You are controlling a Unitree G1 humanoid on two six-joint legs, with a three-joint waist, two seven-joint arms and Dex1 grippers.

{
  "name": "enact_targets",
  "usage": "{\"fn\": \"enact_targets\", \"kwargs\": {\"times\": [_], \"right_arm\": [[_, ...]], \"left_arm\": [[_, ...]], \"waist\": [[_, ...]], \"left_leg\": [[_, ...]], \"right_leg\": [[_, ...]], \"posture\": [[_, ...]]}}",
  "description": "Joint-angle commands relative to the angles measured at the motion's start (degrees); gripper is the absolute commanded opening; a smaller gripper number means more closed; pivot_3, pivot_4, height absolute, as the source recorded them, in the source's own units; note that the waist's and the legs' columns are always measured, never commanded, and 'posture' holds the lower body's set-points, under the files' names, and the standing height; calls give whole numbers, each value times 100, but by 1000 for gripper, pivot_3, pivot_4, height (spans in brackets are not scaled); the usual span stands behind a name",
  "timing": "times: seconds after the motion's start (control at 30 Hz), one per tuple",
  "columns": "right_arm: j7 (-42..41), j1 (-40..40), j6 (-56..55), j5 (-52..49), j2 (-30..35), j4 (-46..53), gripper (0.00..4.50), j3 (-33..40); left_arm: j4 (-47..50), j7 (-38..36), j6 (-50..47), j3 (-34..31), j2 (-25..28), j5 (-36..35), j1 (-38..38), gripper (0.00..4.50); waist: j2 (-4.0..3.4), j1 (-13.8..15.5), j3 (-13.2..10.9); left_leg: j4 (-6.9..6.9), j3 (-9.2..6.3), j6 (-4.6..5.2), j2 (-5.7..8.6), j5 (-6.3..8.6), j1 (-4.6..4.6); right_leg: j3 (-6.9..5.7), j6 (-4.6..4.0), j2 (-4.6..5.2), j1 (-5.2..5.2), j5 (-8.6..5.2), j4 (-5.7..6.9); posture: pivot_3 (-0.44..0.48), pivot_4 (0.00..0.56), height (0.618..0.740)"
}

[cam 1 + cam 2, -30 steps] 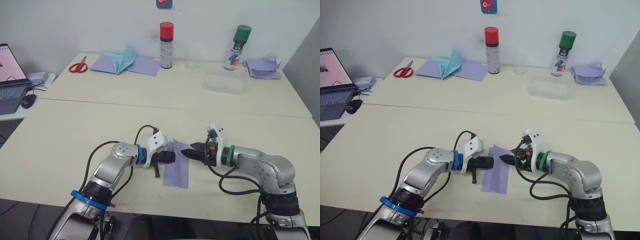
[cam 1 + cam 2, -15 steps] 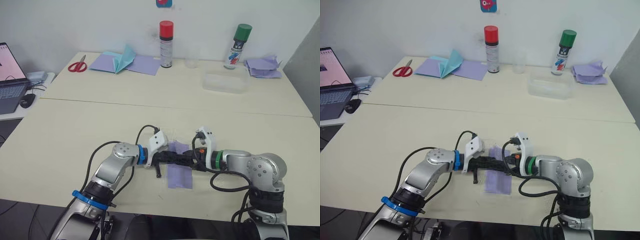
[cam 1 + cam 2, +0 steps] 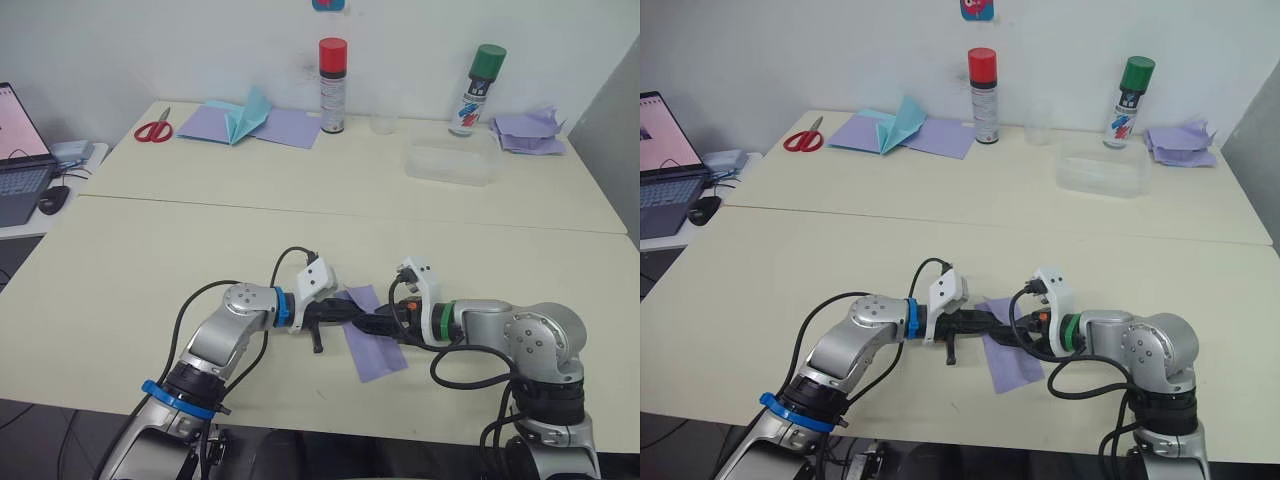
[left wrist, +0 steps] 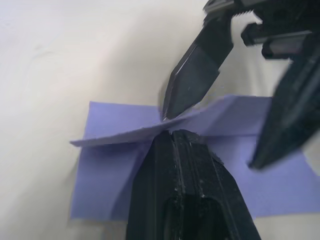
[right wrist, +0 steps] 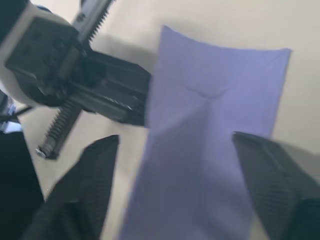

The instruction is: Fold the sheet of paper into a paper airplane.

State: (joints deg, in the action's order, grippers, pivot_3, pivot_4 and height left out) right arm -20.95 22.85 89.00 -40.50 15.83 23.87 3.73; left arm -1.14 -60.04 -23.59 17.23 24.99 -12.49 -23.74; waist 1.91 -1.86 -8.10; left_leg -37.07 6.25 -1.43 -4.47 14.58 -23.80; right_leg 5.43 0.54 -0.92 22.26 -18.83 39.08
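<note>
**Both end effectors met over the folded lavender sheet at the near edge of the desk**

The sheet of paper (image 3: 372,334) lay folded into a narrow strip on the cream desk (image 3: 180,260), close to its near edge and skewed at an angle. Everything else is placed from that sheet. The left end effector (image 3: 343,315) reached in from the sheet's left side, its two black fingers (image 4: 186,190) pressed together with no gap between them, their tips touching a raised fold of the paper. Whether any paper was pinched between them could not be told. The right end effector (image 3: 384,325) came in from the sheet's right side, its fingers (image 5: 272,175) spread wide apart, straddling the strip, with one tip meeting the raised fold just opposite the left tips.

Well beyond the sheet, along the far side of the desk, stood a red-capped spray can (image 3: 332,88) and a green-capped spray can (image 3: 475,92), with a clear plastic box (image 3: 450,165) nearer than the green one. Far to the sheet's left rear lay red scissors (image 3: 155,131) beside purple sheets carrying a teal peaked piece (image 3: 250,118).
</note>
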Motion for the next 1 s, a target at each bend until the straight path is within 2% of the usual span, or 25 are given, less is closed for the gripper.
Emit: {"fn": "enact_targets", "kwargs": {"times": [0.03, 0.23, 0.27, 0.43, 0.57, 0.77, 1.0], "right_arm": [[-230, -13, -291, -57, 239, 173, 2487, -172], [-238, -29, -395, -65, 266, 47, 209, -137], [-126, -15, -251, -85, 57, -20, 46, 73], [694, 146, 348, -430, -1171, -407, 46, 1306], [1386, 127, 350, -751, -1430, -518, 46, 1650], [1993, 185, 350, -1065, -1310, -528, 46, 1967], [1966, 224, 350, -1240, -691, -539, 46, 1928]], "left_arm": [[42, 11, 147, 8, 41, 67, -10, 0], [-14, 40, 189, 83, 30, 176, -32, 0], [-23, 53, 198, 98, 26, 199, -33, 0], [-23, 94, 201, 83, -8, 239, -35, 0], [34, 109, 127, 65, -14, 232, -33, 0], [-21, -61, -269, 591, 459, 666, 217, 0], [-308, 101, -143, 577, 379, 696, 10, 0]], "waist": [[0, 1, 0], [0, 3, 0], [1, 2, 0], [0, 4, 1], [-1, 0, 1], [-11, -9, 10], [-13, -9, 15]], "left_leg": [[0, 0, 0, 0, 0, 0], [-1, -1, 0, 0, 0, -1], [-1, -1, 0, -1, 0, -1], [-1, -1, -3, -6, -2, 0], [-2, 1, -4, -2, -2, 0], [1, -1, -4, -3, -2, 2], [-2, 0, -1, -1, -2, 7]], "right_leg": [[0, 0, 0, 0, 0, 0], [0, 0, 0, -1, 0, 0], [0, 0, 0, 0, 0, 0], [-4, -1, -1, 0, 0, 6], [-4, -1, 1, 1, 1, 8], [-4, -1, 1, 0, 1, 8], [-2, 0, 0, -7, 0, 7]], "posture": [[0, 150, 740], [0, 150, 740], [0, 150, 740], [0, 150, 740], [0, 150, 740], [0, 150, 740], [0, 150, 740]]}}
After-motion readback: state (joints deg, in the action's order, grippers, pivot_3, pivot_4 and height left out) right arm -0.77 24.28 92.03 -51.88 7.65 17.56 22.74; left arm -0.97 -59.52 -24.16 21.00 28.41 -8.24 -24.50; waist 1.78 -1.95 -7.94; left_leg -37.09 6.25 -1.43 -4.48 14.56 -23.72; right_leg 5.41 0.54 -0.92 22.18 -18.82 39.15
